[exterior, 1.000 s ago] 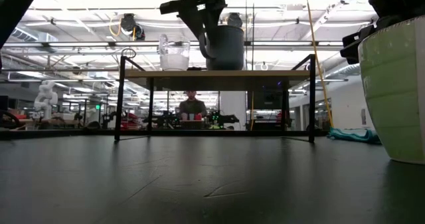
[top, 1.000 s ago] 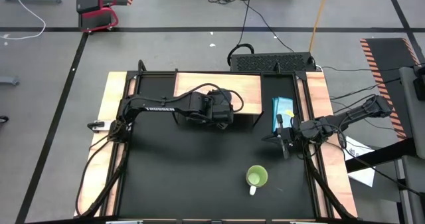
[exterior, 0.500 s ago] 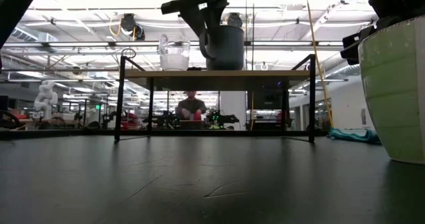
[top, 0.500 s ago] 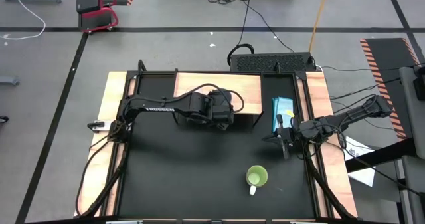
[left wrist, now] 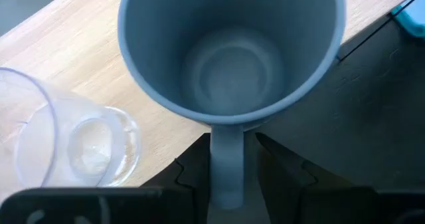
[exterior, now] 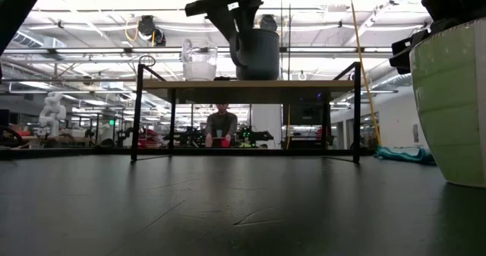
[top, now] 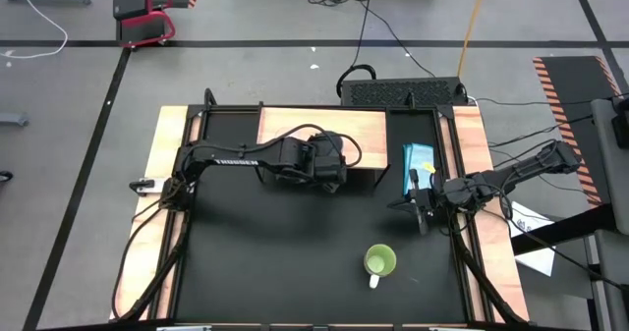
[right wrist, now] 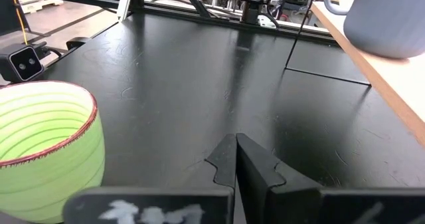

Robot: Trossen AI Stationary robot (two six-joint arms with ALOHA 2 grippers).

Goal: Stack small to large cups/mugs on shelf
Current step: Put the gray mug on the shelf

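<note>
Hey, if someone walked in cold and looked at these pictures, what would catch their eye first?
Probably the left gripper astride the handle of the grey-blue mug on the shelf, beside the clear glass cup. Next, the lime-green mug alone on the black table, near the shut right gripper.
</note>
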